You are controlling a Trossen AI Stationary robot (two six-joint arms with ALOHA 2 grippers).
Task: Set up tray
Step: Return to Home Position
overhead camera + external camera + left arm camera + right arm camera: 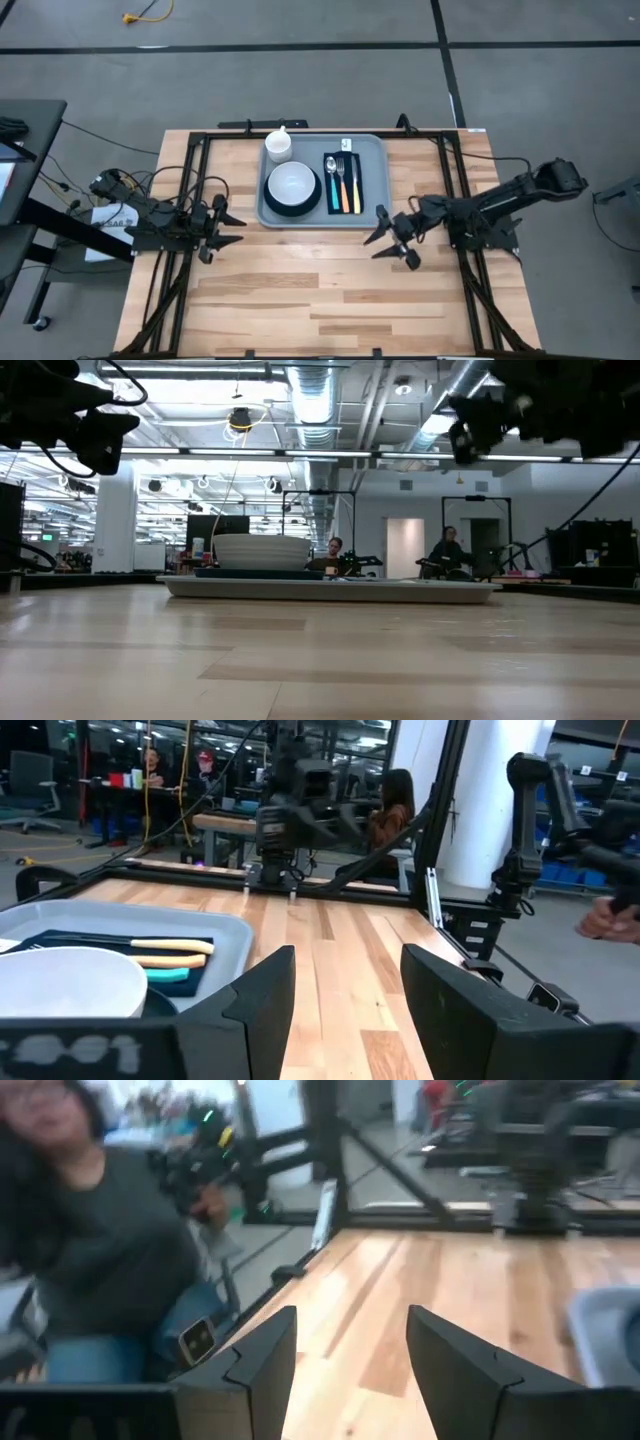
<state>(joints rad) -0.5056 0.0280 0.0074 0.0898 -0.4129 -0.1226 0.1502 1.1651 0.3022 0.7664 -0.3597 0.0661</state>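
Note:
The pale grey-blue tray (372,205) lies flat on the wooden table at the far middle. In it stand a white cup (278,145) and a white bowl (292,184) on a dark round plate. To their right a black napkin (343,160) carries cutlery with coloured handles (345,195). My left gripper (228,226) hovers open left of the tray, pointing level toward the tray's side, nothing between its fingers (265,990). My right gripper (392,240) hovers open off the tray's near right corner, also empty (350,1320). The left wrist view shows the tray's rim (215,925), the bowl (70,982) and the cutlery handles (170,952).
Black frame rails (300,132) run along the table's far edge and down both sides. Bare wood (320,290) fills the near half of the table. A seated person (90,1250) shows beyond the table's edge in the right wrist view, and more people sit in the room behind.

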